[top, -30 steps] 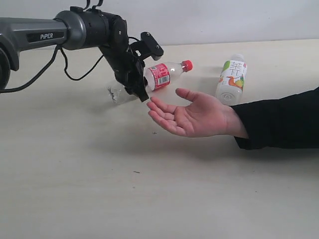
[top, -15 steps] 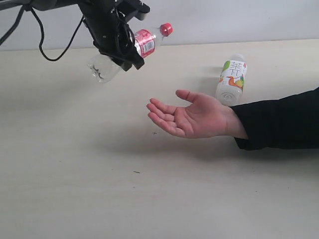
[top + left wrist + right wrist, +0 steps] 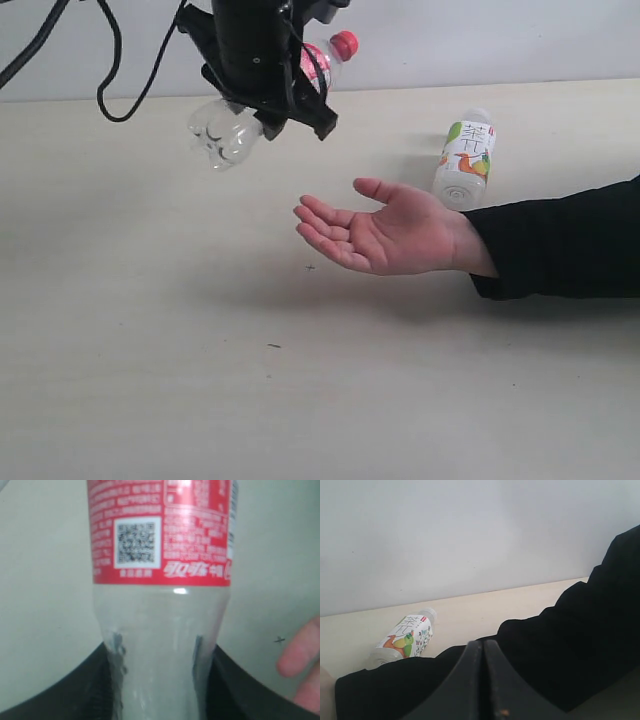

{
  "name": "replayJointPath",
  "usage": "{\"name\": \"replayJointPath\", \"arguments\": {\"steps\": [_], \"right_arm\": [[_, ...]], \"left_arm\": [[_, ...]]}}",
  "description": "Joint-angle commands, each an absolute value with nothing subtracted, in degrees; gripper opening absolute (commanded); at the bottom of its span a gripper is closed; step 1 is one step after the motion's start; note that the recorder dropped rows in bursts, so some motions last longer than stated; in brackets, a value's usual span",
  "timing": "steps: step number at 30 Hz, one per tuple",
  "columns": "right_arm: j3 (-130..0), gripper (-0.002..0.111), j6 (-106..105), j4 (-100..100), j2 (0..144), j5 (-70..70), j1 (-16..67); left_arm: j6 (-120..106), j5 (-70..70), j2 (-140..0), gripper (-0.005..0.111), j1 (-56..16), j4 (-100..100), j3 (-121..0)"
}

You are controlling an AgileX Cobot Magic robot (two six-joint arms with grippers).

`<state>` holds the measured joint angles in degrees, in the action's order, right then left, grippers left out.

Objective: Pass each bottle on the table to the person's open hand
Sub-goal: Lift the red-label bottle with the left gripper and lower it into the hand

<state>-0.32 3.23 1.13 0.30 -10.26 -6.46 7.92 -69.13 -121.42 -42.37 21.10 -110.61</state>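
The first bottle (image 3: pixel 224 132) is held by the left gripper (image 3: pixel 287 100) above the table (image 3: pixel 150 350) — up and to the left of the person's open hand (image 3: pixel 385 238). The second bottle (image 3: pixel 465 160) is laid on its side on the table, just behind the wrist.

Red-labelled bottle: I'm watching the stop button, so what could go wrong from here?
1. The red-labelled bottle hangs high, mostly beside the open hand, not squarely over it; released now, it would likely hit the table.
2. The left gripper pinches only its smooth clear waist, so it may slip or swing.
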Motion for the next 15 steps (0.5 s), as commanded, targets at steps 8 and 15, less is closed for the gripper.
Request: {"name": "replayJointPath", "arguments": {"steps": [8, 15], "right_arm": [[0.0, 0.000, 3.0, 1.1, 0.0, -10.2, -6.7], [0.0, 0.000, 3.0, 1.1, 0.0, -10.2, -6.7]], "left_arm": [[26.0, -70.0, -117.1, 0.000, -46.3, 13.8, -110.6], [28.4, -70.0, -116.6, 0.000, -46.3, 6.4, -110.6]]}}
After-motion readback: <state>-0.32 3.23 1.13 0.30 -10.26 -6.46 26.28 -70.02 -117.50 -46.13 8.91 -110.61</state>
